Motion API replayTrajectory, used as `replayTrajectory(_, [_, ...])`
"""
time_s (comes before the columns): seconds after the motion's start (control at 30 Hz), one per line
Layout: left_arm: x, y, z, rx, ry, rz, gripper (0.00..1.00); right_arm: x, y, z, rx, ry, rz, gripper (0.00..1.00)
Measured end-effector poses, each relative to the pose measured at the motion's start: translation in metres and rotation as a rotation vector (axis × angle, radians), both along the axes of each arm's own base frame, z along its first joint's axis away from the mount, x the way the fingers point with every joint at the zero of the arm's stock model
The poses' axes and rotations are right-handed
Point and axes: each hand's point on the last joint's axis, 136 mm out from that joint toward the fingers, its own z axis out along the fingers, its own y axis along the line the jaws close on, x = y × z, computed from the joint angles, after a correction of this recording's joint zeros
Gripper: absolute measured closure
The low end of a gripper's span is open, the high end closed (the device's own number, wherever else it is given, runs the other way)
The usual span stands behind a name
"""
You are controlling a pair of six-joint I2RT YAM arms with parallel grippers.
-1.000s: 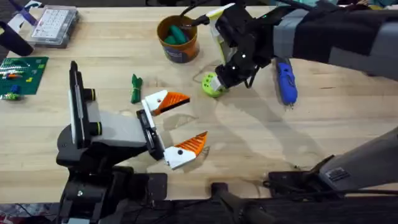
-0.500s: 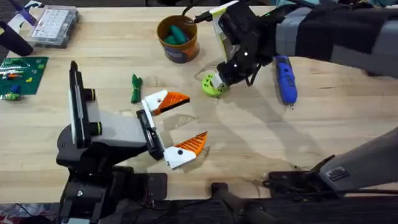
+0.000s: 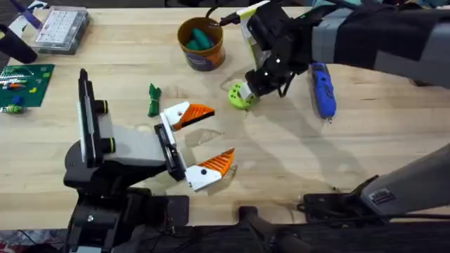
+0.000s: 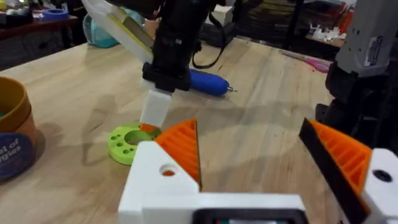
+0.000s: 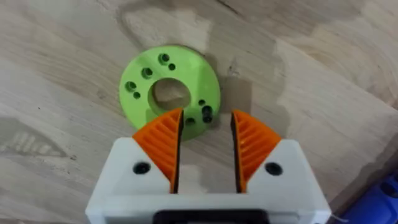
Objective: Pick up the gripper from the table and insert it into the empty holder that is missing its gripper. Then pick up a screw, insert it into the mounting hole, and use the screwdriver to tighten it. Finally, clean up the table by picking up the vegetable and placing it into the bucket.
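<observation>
Right gripper (image 5: 205, 140) sat narrowly open and empty, its tips right over the lime green plastic ring (image 5: 169, 90), upper middle of the overhead frame. The small dark green toy vegetable (image 3: 153, 100) lay left of it; round orange-brown bucket (image 3: 200, 43) above.

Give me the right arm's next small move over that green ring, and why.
Probably lower slightly and close. The right gripper hangs open just over the lime green ring, one finger overlapping its rim near a small dark screw, likely the target.
</observation>
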Motion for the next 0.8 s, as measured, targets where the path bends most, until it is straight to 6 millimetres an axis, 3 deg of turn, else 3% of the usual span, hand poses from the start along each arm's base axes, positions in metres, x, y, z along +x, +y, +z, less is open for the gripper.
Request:
replayTrajectory(0.17, [0.0000, 0.0000, 0.0000, 0.000, 0.000, 0.000, 0.014, 0.0000, 0.0000, 0.0000, 0.000, 0.000, 0.000, 0.552])
replayTrajectory(0.33, [0.0000, 0.0000, 0.0000, 0.000, 0.000, 0.000, 0.014, 0.0000, 0.0001, 0.0000, 0.000, 0.000, 0.000, 0.711])
replayTrajectory(0.8, [0.0000, 0.0000, 0.0000, 0.000, 0.000, 0.000, 0.014, 0.0001, 0.0000, 0.0000, 0.000, 0.000, -0.001, 0.866])
